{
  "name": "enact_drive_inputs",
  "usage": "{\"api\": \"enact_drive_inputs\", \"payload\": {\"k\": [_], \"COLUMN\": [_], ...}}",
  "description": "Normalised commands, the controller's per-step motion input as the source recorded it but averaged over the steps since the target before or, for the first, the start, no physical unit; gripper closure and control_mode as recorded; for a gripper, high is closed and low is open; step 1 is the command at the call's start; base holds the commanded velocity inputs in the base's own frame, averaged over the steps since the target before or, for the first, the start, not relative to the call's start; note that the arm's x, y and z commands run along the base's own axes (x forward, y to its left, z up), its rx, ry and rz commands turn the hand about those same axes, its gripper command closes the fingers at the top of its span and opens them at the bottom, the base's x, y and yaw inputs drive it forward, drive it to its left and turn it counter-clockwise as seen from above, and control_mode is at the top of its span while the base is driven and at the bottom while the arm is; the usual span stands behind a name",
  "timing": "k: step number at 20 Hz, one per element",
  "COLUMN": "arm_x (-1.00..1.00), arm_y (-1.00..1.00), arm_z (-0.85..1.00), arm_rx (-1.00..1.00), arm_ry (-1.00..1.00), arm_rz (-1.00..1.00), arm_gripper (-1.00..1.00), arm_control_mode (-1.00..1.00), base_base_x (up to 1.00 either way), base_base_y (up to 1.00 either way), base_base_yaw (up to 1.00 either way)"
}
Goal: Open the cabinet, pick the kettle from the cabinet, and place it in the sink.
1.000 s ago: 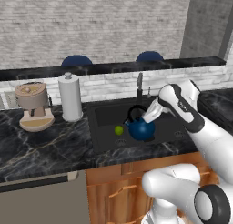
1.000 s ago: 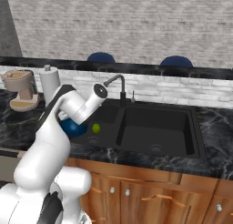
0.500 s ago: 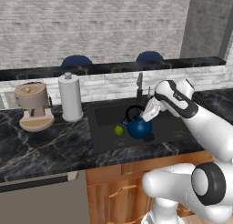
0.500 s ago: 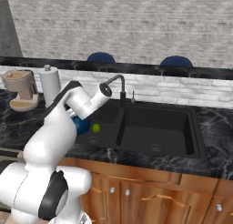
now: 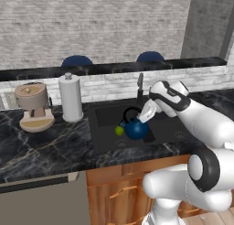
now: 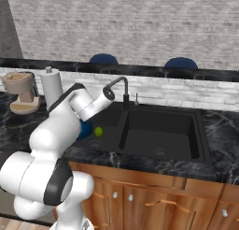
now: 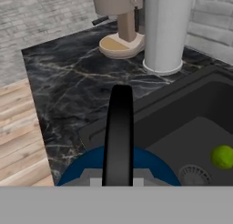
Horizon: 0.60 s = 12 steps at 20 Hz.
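The kettle (image 5: 136,128) is held in the air above the sink's front left part, its black handle (image 7: 119,132) arching up the middle of the hand view. The gripper (image 5: 147,113) is hanging just above it at about one o'clock, its fingers pinched on the handle. A small green ball (image 5: 119,131) is lying beside the kettle at nine o'clock. Farther off, on the black counter (image 5: 41,146), a white paper-towel roll (image 5: 70,97) is standing at ten o'clock, with a tan coffee machine (image 5: 33,106) beyond it. The faucet (image 6: 119,86) is rising at the sink's back edge.
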Motion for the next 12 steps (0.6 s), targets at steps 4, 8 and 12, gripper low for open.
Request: {"api": "enact_drive_inputs", "payload": {"k": [4,8,12], "arm_x": [0.15,0.13,0.05], "arm_y": [0.04,0.0,0.1], "arm_z": [-0.24,-0.21,-0.24], "arm_rx": [0.02,0.01,0.0], "arm_ry": [-0.02,-0.09,-0.08], "arm_rz": [0.0,0.0,0.0], "arm_gripper": [1.0,1.0,1.0], "arm_control_mode": [-1.0,-1.0,-1.0], "base_base_x": [0.0,0.0,0.0], "base_base_y": [0.0,0.0,0.0], "base_base_yaw": [0.0,0.0,0.0]}}
